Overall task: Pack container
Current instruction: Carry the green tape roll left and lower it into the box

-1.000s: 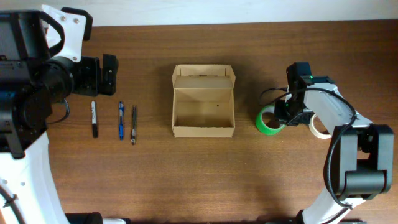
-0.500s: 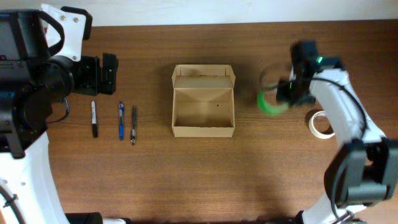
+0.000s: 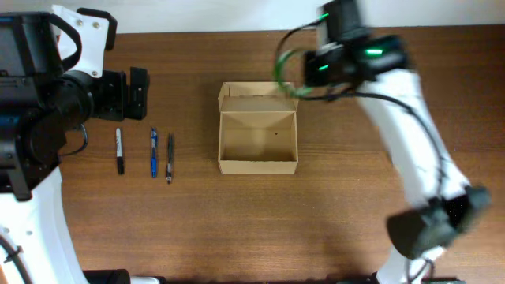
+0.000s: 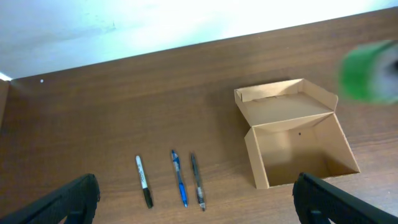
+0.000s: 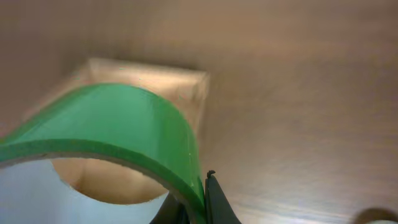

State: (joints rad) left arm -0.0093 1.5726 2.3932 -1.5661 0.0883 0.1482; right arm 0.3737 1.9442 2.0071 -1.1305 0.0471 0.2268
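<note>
Above the far right corner of the open tan cardboard box (image 3: 258, 165) on the worktop (image 3: 331, 221), a green tape roll (image 5: 118, 118) was held by the clenched right end effector (image 3: 304, 72); the left end effector (image 3: 140, 95) was spread empty. Transfer was judged underway; centring and lowering were called for.

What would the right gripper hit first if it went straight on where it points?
Probably the container, visible just past the green tape roll in its jaws; depth is unclear.
</note>
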